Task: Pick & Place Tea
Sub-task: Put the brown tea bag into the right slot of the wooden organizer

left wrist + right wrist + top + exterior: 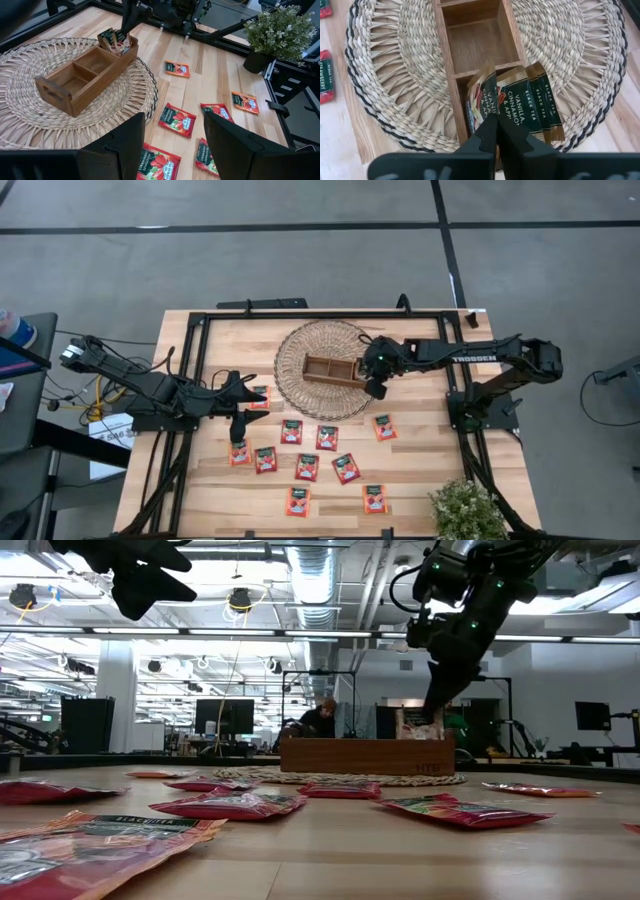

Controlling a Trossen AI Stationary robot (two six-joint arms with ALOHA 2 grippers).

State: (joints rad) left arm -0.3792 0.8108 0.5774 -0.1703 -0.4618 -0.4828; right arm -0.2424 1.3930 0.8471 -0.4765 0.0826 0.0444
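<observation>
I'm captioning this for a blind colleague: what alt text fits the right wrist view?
The shut right gripper sits over dark green tea sachets standing upright in the end compartment of a wooden tray, whose other two compartments are empty. The tray rests on a round woven mat.

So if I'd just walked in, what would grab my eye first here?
Probably the right end effector, pinched shut over the wooden tray on its round woven mat, where a few sachets stand on edge in the end compartment. Then the red sachets scattered flat on the table in front of the mat. The left end effector hangs open above them.
</observation>
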